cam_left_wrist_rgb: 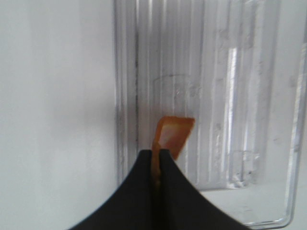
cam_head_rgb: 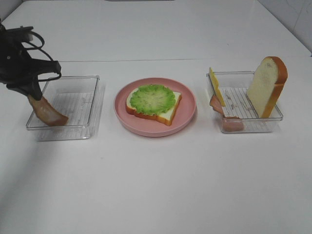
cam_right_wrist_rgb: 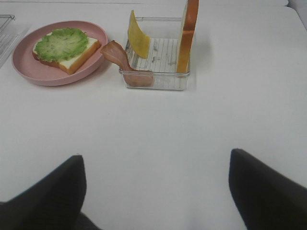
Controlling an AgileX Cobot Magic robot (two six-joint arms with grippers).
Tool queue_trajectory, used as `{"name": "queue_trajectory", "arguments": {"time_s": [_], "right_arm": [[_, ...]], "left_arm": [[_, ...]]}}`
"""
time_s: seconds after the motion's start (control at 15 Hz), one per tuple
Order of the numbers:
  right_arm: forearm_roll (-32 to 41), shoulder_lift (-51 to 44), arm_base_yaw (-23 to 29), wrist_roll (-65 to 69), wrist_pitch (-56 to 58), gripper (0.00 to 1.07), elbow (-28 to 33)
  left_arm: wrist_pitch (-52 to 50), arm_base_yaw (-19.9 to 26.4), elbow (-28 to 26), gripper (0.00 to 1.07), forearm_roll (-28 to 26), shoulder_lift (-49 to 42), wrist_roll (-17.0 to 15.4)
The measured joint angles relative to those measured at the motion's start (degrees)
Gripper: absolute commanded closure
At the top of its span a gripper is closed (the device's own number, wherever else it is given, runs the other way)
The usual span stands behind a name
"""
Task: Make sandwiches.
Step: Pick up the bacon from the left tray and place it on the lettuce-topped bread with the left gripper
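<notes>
Nearest the robot, the right gripper (cam_right_wrist_rgb: 156, 160) hangs over bare table (cam_head_rgb: 156, 185) with its jaws spread wide and nothing between them, well apart from any food.

Further in, three things stand in a row across the table. In the left tray (cam_head_rgb: 73, 102), at its near left corner, the left gripper (cam_head_rgb: 35, 95) has its jaws pinched flat on one end of the bacon strip (cam_head_rgb: 48, 114). The strip's free end droops to the tray floor and seems to touch it, so the lift out looks not yet made. In the middle, the pink plate (cam_head_rgb: 156, 131) carries a bread slice (cam_head_rgb: 168, 114) lying flat with the lettuce leaf (cam_head_rgb: 152, 100) spread on top. This is the sandwich base, with two layers on.

On the right, the right tray (cam_head_rgb: 253, 127) holds the cheese square (cam_head_rgb: 216, 85) leaning on its left wall. A pinkish meat piece (cam_head_rgb: 231, 124) lies at the near side, and whether it is ham or more bacon I cannot tell. A second bread slice (cam_head_rgb: 265, 85) stands upright toward the far right.

The step in hand seems to be fetching the bacon. The next move calls for raising the strip clear of the tray wall, carrying it right to the plate, and laying it flat on the lettuce without dragging the leaf off the bread.
</notes>
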Motion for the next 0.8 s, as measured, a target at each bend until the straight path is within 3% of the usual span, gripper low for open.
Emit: {"name": "queue_trajectory", "arguments": {"time_s": [0.07,0.13,0.2,0.27,0.4,0.6,0.73,0.8], "right_arm": [[0.00,0.00,0.00,0.00,0.00,0.30,0.00],[0.00,0.00,0.00,0.00,0.00,0.30,0.00],[0.00,0.00,0.00,0.00,0.00,0.30,0.00],[0.00,0.00,0.00,0.00,0.00,0.30,0.00],[0.00,0.00,0.00,0.00,0.00,0.30,0.00],[0.00,0.00,0.00,0.00,0.00,0.30,0.00],[0.00,0.00,0.00,0.00,0.00,0.30,0.00],[0.00,0.00,0.00,0.00,0.00,0.30,0.00]], "left_arm": [[0.00,0.00,-0.80,1.07,-1.09,-0.23,0.57],[-0.17,0.00,-4.30,1.07,-7.22,-1.38,3.32],[-0.40,0.00,-5.04,1.07,-8.94,-1.43,3.78],[-2.12,-0.57,-7.39,1.07,-15.53,-1.60,6.36],[-4.76,-2.12,-8.82,1.07,-21.20,-1.55,9.80],[-13.46,-7.79,-9.34,1.07,-31.46,-1.49,16.73],[-18.11,-11.17,-9.34,1.07,-33.40,-1.43,18.79],[-24.41,-15.81,-9.34,1.07,-34.61,-1.20,19.77]]}}
